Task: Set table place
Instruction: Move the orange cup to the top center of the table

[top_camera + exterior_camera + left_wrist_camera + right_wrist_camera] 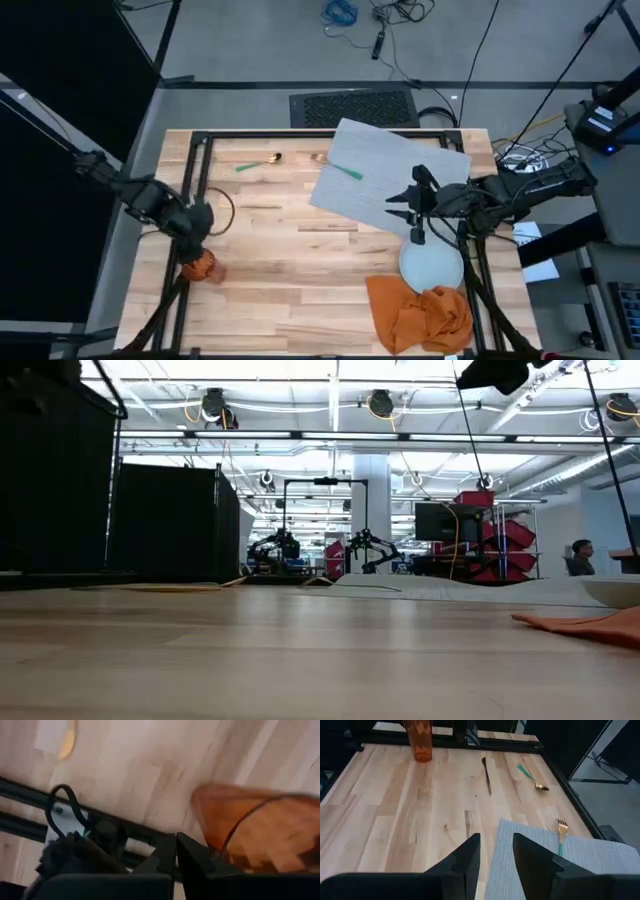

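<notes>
The grey woven placemat (395, 180) lies flat on the table (290, 270), skewed to the table's edges, toward the far right corner; its far corner reaches the black frame at the far edge. A fork with a green handle and gold tines (340, 166) rests across the placemat's left border, tines on the wood, handle on the mat. Left of it, near the far edge, lies a green-handled spoon with a gold bowl (258, 163); a dark knife (486, 775) lies on the bare wood beside it, clear in the right wrist view.

The right gripper (493, 851) hovers over the placemat's near-left border, above the mat's edge and the wood beside it; its fingers stand a narrow gap apart and hold nothing. Just nearside of the mat, close to the table's right edge, sits the round pale plate (432, 267), partly under the right arm. An orange cloth napkin (418, 315) lies crumpled at the near right corner, touching the plate's near rim.

The left gripper (176, 851) waits at the table's left edge, by the black frame bars; its fingertips meet, and nothing lies between them. An orange translucent tumbler (200, 266) stands upright just beside it, near the left edge.

The low view shows a person (580, 556) seated in the room beyond the table.
</notes>
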Action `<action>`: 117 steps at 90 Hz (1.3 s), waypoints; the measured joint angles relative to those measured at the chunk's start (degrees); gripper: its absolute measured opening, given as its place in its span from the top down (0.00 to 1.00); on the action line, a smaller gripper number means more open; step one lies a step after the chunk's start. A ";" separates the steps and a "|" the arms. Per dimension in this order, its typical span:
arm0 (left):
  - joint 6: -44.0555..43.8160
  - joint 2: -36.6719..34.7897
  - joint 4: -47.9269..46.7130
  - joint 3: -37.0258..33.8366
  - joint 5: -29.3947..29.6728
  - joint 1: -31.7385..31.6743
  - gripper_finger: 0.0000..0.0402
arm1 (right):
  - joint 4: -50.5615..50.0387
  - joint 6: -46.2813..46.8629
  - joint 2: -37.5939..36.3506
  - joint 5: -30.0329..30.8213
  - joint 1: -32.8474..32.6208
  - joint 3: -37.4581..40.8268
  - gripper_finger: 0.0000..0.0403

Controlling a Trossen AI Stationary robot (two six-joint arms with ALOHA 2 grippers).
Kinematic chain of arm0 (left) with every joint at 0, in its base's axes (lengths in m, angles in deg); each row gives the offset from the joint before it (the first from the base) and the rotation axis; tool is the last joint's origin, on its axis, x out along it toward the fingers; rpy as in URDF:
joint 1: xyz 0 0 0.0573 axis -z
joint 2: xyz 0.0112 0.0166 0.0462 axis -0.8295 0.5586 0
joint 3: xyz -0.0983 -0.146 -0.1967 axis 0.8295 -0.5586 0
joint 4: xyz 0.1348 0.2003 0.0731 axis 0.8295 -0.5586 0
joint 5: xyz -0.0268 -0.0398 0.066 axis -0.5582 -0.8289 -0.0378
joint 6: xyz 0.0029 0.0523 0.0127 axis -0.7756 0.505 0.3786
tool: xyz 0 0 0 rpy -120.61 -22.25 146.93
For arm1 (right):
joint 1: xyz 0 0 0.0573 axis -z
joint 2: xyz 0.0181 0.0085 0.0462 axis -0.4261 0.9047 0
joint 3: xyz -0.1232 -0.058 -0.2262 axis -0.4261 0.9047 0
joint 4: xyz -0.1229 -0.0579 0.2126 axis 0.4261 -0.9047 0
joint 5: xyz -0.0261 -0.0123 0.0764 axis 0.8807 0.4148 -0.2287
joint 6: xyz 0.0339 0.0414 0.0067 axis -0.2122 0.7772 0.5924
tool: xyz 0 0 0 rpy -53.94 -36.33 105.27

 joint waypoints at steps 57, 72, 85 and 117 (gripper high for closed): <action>-7.66 0.73 -0.06 4.81 -3.02 4.59 1.00 | 1.52 -3.09 0.02 -0.08 1.03 0.00 0.75; -7.76 2.86 -0.04 4.81 -4.27 6.70 1.00 | 1.45 -3.23 0.02 -0.09 1.05 0.00 0.75; -9.92 3.38 -0.04 4.81 -4.96 8.36 1.00 | 1.45 -3.42 0.02 -0.08 1.05 0.00 0.75; -13.28 3.60 1.21 4.81 -5.17 10.87 1.00 | 1.43 -3.27 0.02 -0.31 0.98 0.00 0.75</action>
